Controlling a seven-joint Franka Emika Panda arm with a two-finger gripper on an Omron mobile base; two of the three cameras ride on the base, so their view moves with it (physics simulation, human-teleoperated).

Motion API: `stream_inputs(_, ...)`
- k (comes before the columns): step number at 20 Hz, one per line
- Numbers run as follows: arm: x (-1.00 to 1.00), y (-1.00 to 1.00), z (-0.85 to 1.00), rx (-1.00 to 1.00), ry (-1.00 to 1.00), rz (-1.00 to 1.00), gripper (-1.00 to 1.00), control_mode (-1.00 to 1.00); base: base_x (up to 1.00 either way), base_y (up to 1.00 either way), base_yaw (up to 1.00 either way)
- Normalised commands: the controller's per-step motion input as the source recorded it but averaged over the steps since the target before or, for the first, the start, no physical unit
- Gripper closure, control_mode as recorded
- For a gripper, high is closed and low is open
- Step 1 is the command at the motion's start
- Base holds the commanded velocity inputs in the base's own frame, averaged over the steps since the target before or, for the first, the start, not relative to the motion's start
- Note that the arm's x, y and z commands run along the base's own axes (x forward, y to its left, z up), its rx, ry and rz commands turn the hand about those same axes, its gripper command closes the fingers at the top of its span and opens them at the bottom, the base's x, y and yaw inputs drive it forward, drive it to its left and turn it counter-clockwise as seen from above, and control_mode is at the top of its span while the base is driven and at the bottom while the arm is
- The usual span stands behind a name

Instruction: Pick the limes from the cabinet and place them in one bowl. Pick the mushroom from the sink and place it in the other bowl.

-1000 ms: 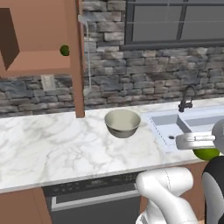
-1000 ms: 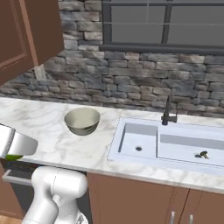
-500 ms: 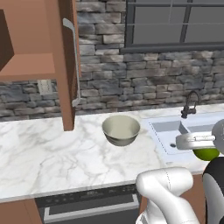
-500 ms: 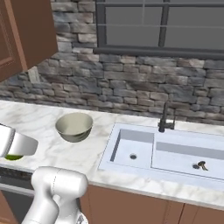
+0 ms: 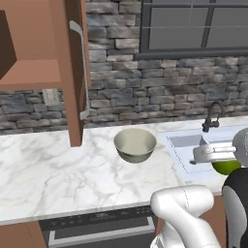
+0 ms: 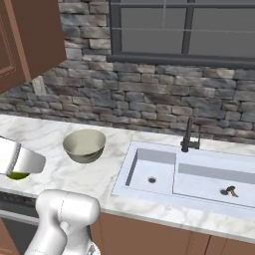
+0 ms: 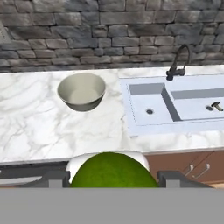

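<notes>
My hand (image 7: 113,175) grips a lime (image 7: 113,171); the cream bowl (image 7: 82,91) sits ahead, slightly left, on the counter (image 7: 30,122).

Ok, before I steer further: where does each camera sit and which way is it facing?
Left base view: behind the arm's left, facing the open cabinet, cream bowl and sink; white arm lower right, lime in the gripper.
Right base view: behind its right, facing bowl, sink and mushroom; arm lower left.
Hand view: on the hand, facing the counter; held lime at the bottom.
All three share bowl, sink and faucet.
</notes>
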Motion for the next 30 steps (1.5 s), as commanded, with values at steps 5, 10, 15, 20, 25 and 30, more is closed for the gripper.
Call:
stream_inputs(5, 0.80, -0.06, 0.00, 0.03, 0.02, 0.11, 1.00, -1.00, 0.00, 0.00, 0.00)
stream_inputs(10, 0.95, -0.01, -0.01, 0.01, 0.12, 0.20, 1.00, -1.00, 0.00, 0.00, 0.00)
stream_inputs(15, 0.98, 0.00, -0.22, -0.02, 0.17, 0.18, 1.00, -1.00, 0.00, 0.00, 0.00)
stream_inputs(20, 0.96, 0.05, -0.47, -0.15, 0.09, 0.13, 1.00, -1.00, 0.00, 0.00, 0.00)
stream_inputs(25, 0.88, 0.22, -0.53, -0.15, 0.01, 0.14, 1.00, -1.00, 0.00, 0.00, 0.00)
stream_inputs(30, 0.80, 0.21, -0.26, 0.00, 0.04, 0.19, 1.00, -1.00, 0.00, 0.00, 0.00)
